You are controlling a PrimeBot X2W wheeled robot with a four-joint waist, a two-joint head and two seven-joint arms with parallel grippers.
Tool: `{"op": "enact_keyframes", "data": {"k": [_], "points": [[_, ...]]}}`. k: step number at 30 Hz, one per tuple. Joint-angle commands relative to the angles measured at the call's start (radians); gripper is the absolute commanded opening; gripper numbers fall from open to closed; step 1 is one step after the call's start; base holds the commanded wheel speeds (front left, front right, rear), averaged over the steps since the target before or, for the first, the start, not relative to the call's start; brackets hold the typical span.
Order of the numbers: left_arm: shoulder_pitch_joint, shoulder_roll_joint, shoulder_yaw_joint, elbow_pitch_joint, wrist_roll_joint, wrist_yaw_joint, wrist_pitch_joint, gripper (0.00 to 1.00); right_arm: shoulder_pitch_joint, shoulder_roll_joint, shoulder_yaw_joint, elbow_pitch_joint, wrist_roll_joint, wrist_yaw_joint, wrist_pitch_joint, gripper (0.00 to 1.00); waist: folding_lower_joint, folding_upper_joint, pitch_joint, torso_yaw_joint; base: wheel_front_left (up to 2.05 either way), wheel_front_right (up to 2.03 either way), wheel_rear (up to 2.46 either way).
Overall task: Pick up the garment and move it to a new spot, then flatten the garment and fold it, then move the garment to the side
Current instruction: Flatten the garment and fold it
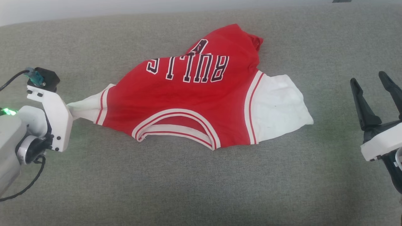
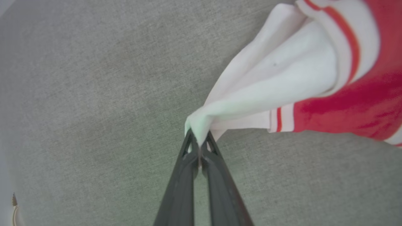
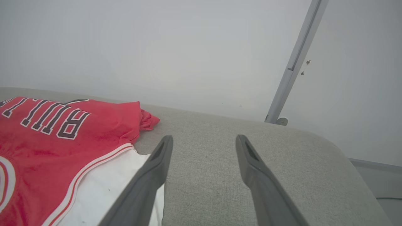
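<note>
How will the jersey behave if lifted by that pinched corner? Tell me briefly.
Likely floppy: the jersey funnels into a narrow twist at the shut left gripper. Probably light, since one small pinch of white sleeve pulls it taut. It may drag and bunch on the textured gray cushion.

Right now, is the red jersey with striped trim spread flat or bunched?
Bunched: the red jersey lies rumpled on the grey cushion, white sleeves showing, one corner pinched in the left gripper.
</note>
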Motion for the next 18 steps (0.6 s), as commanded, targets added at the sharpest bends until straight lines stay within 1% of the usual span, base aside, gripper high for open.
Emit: {"op": "enact_keyframes", "data": {"k": [1, 4, 6, 7, 9, 10, 11, 12, 13, 16, 18], "points": [[0.01, 0.0, 0.0, -0.006, 0.001, 0.011, 0.001, 0.0, 0.009, 0.003, 0.004, -0.003, -0.001, -0.002, 0.004, 1.0, 0.0, 0.0, -0.004, 0.004, 0.0, 0.0, 0.0], [0.023, 0.008, -0.005, -0.013, 0.007, 0.021, 0.006, 0.0, 0.013, 0.003, 0.008, -0.005, -0.002, -0.002, 0.007, 1.0, 0.0, 0.0, -0.007, 0.004, 0.0, 0.0, 0.0], [0.038, 0.007, 0.006, -0.022, -0.018, 0.025, 0.0, 0.0, 0.014, 0.002, 0.012, -0.007, -0.002, -0.002, 0.011, 1.0, 0.0, 0.0, -0.01, 0.002, 0.0, 0.0, 0.0], [0.044, 0.007, 0.009, -0.025, -0.027, 0.027, -0.005, 0.02, 0.014, 0.0, 0.013, -0.007, -0.002, -0.002, 0.013, 1.0, 0.0, 0.0, -0.011, 0.001, 0.0, 0.0, 0.0], [0.059, 0.014, 0.009, -0.028, -0.03, 0.031, -0.014, 0.33, 0.017, -0.005, 0.015, -0.007, -0.001, -0.002, 0.015, 1.0, 0.0, 0.0, -0.013, -0.002, 0.0, 0.0, 0.0], [0.064, 0.018, 0.01, -0.029, -0.028, 0.034, -0.023, 0.69, 0.018, -0.007, 0.016, -0.007, -0.002, -0.002, 0.016, 1.0, 0.0, 0.0, -0.015, -0.003, 0.0, 0.0, 0.0], [0.071, 0.022, 0.014, -0.029, -0.031, 0.04, -0.032, 0.96, 0.019, -0.008, 0.017, -0.007, -0.002, -0.002, 0.019, 1.0, 0.0, 0.0, -0.016, -0.004, 0.0, 0.0, 0.0], [0.078, 0.028, 0.014, -0.032, -0.03, 0.042, -0.04, 1.0, 0.02, -0.01, 0.017, -0.007, -0.002, -0.002, 0.02, 1.0, 0.0, 0.0, -0.018, -0.004, 0.0, 0.0, 0.0], [0.083, 0.033, 0.015, -0.035, -0.025, 0.046, -0.051, 1.0, 0.02, -0.013, 0.017, -0.006, -0.004, -0.002, 0.022, 1.0, 0.0, 0.0, -0.02, -0.004, 0.0, 0.0, 0.0], [0.104, 0.03, 0.042, -0.05, -0.06, 0.047, -0.097, 1.0, 0.029, -0.018, 0.016, -0.006, -0.005, -0.002, 0.027, 1.0, 0.0, 0.0, -0.031, 0.004, 0.0, 0.0, 0.0], [0.119, 0.038, 0.046, -0.057, -0.059, 0.055, -0.122, 1.0, 0.035, -0.021, 0.018, -0.008, -0.004, -0.002, 0.032, 1.0, 0.0, 0.0, -0.039, 0.012, 0.0, 0.0, 0.0]]}}
